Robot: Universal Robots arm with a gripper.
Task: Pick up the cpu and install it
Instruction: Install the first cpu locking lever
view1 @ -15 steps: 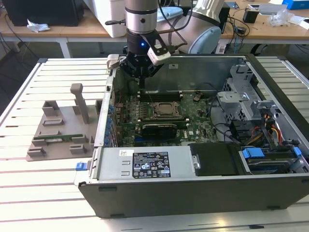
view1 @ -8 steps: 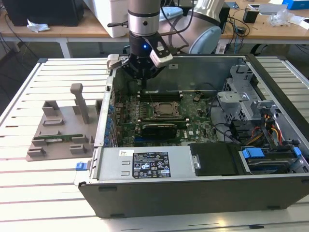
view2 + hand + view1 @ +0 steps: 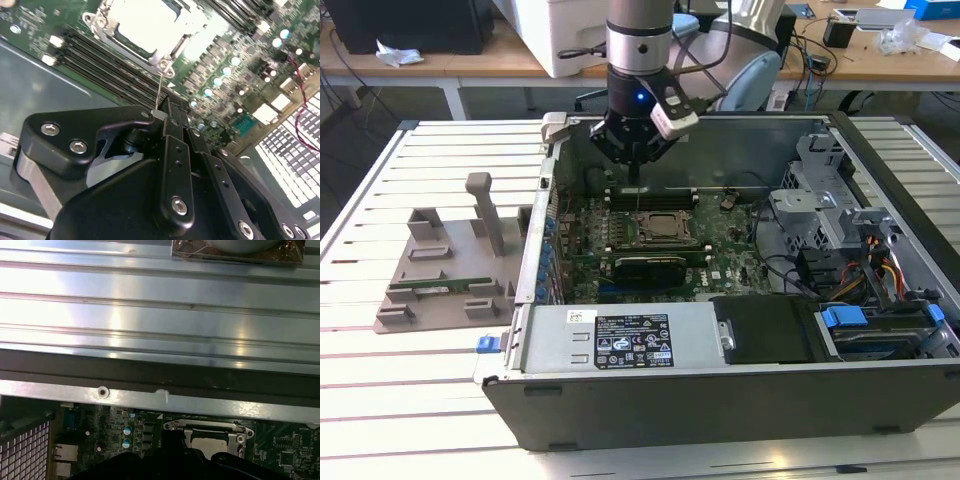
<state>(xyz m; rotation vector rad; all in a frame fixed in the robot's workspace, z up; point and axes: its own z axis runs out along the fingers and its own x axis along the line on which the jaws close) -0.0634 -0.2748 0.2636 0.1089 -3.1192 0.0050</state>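
One arm was seen in the exterior view, hanging over the far side of an open case, its gripper poised just above the board beside the memory slots. The socket lay just nearer the camera than the fingertips, its frame dark from that angle, but the cpu's grey top could be made out there. On the slatted table, toward the exterior view's left, a grey fixture was set, with a green stick lying in it.

A closer look was supplied by the second wrist view — the cpu was shown seated in the socket, its pale metal top glaring under the light, with the memory slots running alongside. The gripper was seen there from behind: its fingers were brought together with no gap visible, and a thin wire-like lever rose from between their tips toward the socket corner. Whether the lever was truly pinched could not be told.

In the first wrist view the case wall and the table slats beyond it were shown — and, below them, the socket with the pale cpu inside.
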